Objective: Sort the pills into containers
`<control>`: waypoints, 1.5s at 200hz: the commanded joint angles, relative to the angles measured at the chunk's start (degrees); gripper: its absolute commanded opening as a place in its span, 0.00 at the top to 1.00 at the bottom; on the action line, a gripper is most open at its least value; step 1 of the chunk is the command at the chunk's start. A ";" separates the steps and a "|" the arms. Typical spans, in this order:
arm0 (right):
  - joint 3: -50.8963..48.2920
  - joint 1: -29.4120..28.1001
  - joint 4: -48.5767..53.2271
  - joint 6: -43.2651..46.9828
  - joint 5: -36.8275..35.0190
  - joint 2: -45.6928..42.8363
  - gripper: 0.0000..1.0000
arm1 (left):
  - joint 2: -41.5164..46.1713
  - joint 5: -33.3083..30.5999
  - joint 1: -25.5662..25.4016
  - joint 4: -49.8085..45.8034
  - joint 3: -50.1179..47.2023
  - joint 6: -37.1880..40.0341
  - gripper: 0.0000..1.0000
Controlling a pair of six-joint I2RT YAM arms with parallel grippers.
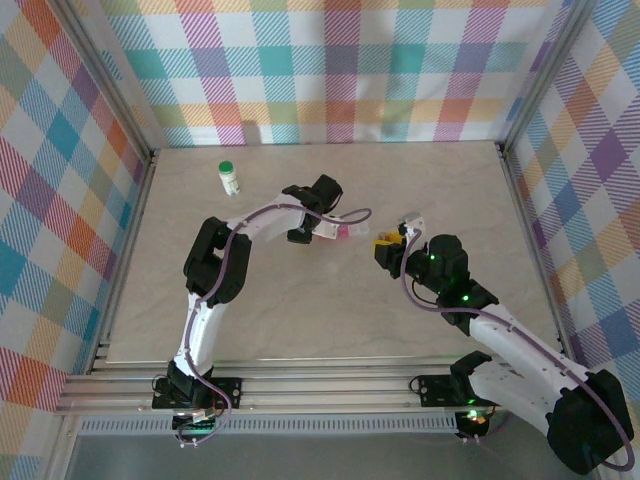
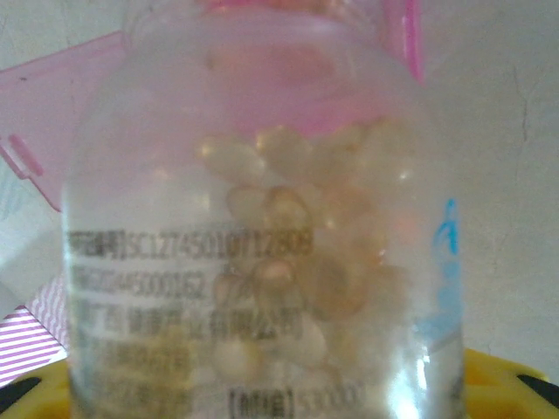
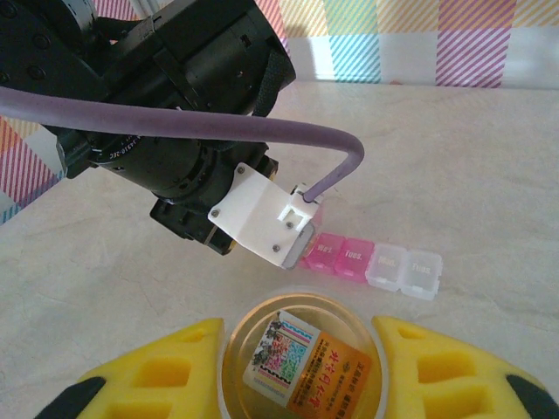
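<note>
Left claw (image 1: pixel 335 232): clear bottle (image 2: pixel 262 262) over pillbox (image 3: pixel 389 264) — right claw (image 3: pixel 301 371): gold lid (image 3: pixel 306 316).

Beige marbled tabletop (image 1: pixel 330 320), pastel plaid walls (image 1: pixel 350 60)

A pale beige, marble-patterned surface (image 1: pixel 330 310) lies flat under even, soft light, with faint veins running across it. Cloth walls in a pastel plaid of teal, pink, orange, yellow and purple close it in: a far wall (image 1: pixel 330 70), a left wall (image 1: pixel 55 200) and a right wall (image 1: pixel 600 140). Grey aluminium posts (image 1: pixel 120 95) slant up from the far corners. A ribbed aluminium rail (image 1: pixel 320 385) runs along the near edge. Dim shadows fall low on the far wall.
</note>
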State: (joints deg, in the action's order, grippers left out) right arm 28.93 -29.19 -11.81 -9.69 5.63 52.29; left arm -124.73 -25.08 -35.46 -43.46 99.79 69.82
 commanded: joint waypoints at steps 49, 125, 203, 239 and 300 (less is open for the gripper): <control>0.45 0.29 -2.02 -0.85 1.14 0.66 1.00 | 5.67 3.12 1.71 -0.79 -2.98 -1.62 1.00; 0.49 0.19 -2.13 -0.85 1.50 0.82 1.00 | 7.90 6.40 2.96 -0.58 -3.19 -6.24 1.00; 0.39 0.21 -2.33 0.26 0.92 0.75 1.00 | 18.62 18.62 5.84 15.39 -19.27 -18.13 1.00; 1.21 0.18 -1.99 2.49 0.00 1.54 1.00 | 30.23 27.52 6.17 30.76 -31.37 -25.98 1.00; 12.91 0.23 2.13 5.28 11.10 1.68 1.00 | 55.40 57.88 14.46 75.52 -56.16 -52.86 1.00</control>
State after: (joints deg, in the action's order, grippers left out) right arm 35.03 -29.19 -8.56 -7.49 9.43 53.91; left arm -73.34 19.25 -22.11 9.28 46.96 30.39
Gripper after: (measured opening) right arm 0.292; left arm 0.512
